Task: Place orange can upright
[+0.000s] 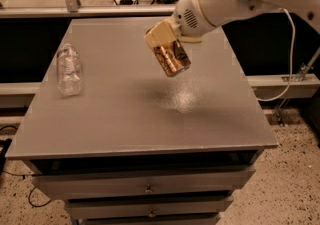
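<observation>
Grey table (125, 119), gripper (166, 48) above ctr clamping tilted orange can (175, 62), top hidden

My matt plastic gripper (164, 43) holds the glossy metal can (175, 60) above the matt table (125, 124); the bottle (68, 69) is clear plastic.

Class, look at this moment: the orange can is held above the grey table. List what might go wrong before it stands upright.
1. The orange can hangs tilted in the gripper, clear of the table. Released at this angle, it would likely topple and roll.
2. The gripper seems to hold only the can's upper end, so the can may slip or swing while being turned upright.
</observation>
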Controlling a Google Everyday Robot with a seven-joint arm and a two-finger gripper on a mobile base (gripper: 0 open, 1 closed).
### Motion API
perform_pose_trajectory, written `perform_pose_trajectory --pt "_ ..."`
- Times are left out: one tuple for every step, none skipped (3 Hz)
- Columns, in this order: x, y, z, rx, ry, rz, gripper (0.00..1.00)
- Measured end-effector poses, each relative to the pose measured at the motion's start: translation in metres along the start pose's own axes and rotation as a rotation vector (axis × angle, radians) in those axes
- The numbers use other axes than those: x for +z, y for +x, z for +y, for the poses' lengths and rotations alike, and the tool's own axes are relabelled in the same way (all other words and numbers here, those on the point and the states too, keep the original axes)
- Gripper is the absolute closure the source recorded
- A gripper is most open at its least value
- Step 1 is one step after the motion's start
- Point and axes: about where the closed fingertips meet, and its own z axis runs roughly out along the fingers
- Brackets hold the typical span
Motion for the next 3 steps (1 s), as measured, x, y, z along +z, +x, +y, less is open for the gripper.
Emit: perform_pose_trajectory --pt "-0.004 -0.008 0.009 -0.001 -0.074 -0.176 1.0" --pt "-0.012 0.0 0.02 -0.032 -0.145 -0.362 1.0" --pt "-0.012 -0.007 0.028 -0.097 -0.142 -0.366 1.0"
